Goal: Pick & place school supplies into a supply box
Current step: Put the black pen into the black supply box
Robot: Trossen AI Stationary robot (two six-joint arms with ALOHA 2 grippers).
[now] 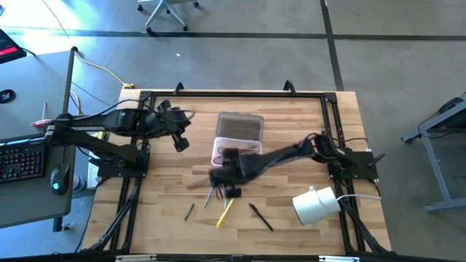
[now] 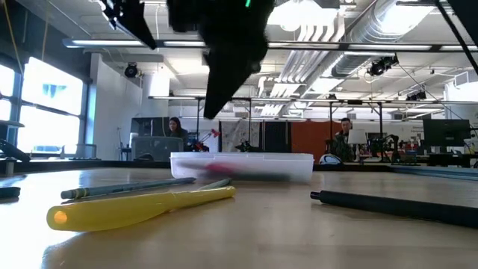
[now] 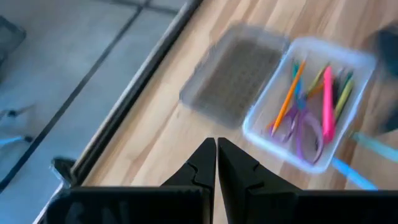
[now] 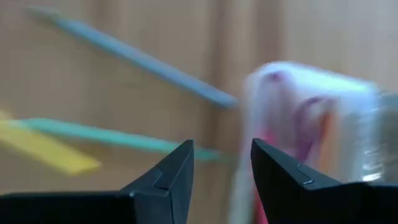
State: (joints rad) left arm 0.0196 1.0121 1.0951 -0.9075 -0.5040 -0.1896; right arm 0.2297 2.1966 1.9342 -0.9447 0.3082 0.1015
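Yellow marker [image 2: 142,208] lies closest on table, black pen [image 2: 396,205] beside. Right gripper [image 1: 227,175] fingers spread, empty, just beside supply box [image 1: 231,151] already holding scissors [image 3: 306,127], pens. Left gripper [image 3: 216,163] pinched shut, empty, hovering near lid [image 1: 240,126].

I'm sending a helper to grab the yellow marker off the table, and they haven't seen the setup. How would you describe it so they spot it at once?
Start at the wooden table and find the clear supply box near its middle. Loose pens lie on the side of the box away from its open lid; the yellow marker is among them. It is the only yellow one, thicker than the dark pens beside it.
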